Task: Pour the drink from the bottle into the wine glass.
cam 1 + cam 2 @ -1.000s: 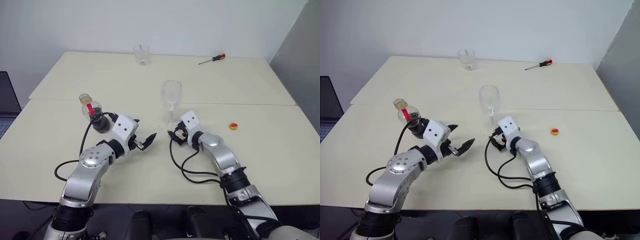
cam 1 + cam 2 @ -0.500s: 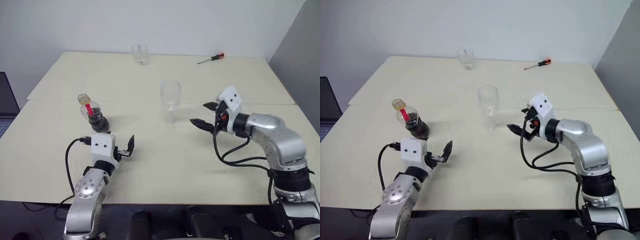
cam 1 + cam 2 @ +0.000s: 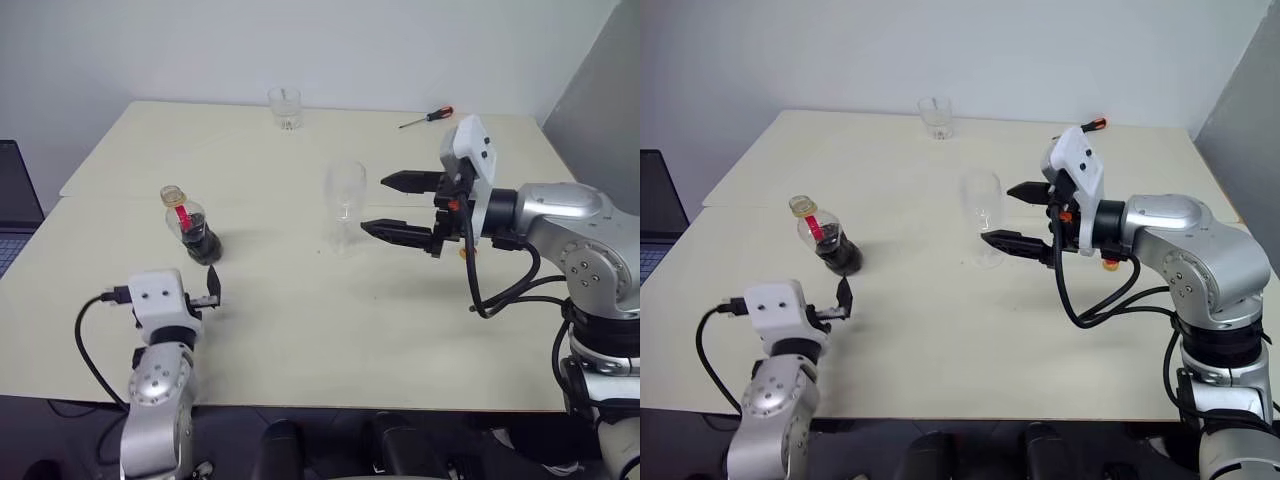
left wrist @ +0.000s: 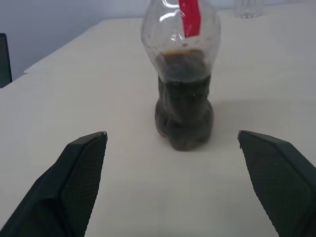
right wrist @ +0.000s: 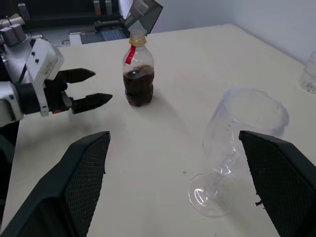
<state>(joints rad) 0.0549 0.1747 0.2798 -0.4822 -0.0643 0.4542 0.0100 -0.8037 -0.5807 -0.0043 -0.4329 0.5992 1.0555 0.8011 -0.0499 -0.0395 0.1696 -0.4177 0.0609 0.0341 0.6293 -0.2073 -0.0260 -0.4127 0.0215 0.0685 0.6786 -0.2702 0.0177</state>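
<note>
On the surface (image 3: 300, 330), nothing has been poured: the bottle (image 3: 195, 228), still holding its drink (image 4: 183, 116), stands ungrasped at nine o'clock of the empty wine glass (image 3: 343, 205). The left gripper (image 3: 843, 297) and right gripper (image 3: 395, 207) are spread wide, empty.

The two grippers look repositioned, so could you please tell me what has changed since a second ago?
The right gripper rose from the table to the wine glass's right side, jaws open. The left gripper pulled back and now faces the bottle, open. Neither took hold of anything. Bottle, wine glass, tumbler and screwdriver stayed put.
</note>
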